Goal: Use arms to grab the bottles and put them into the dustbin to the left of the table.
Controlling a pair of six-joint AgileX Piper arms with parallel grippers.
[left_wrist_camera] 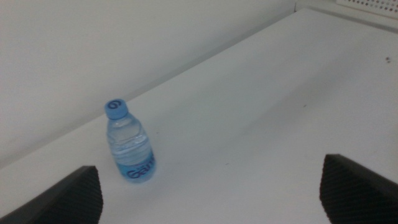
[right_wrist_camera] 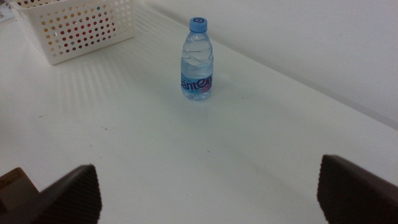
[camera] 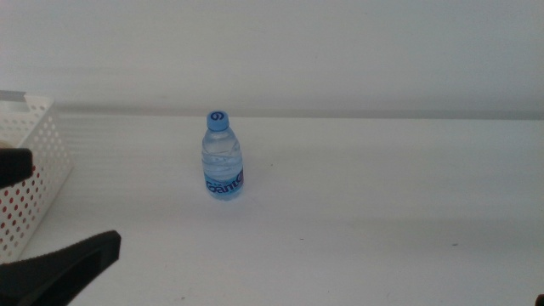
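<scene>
One bottle: small clear water bottle (camera: 223,157), blue cap and label, upright on the tabletop (camera: 382,204), mid-left, nothing touching it.
Dustbin: white perforated basket (camera: 30,170) at tabletop's left edge, well apart from the bottle; something red shows through its holes.
Left hand (left_wrist_camera: 211,190): jaws spread wide, holding nothing, high above the tabletop at near-left, bottle ahead of it.
Right hand (right_wrist_camera: 208,190): jaws wide apart, holding nothing, faces bottle and basket from a distance.
</scene>
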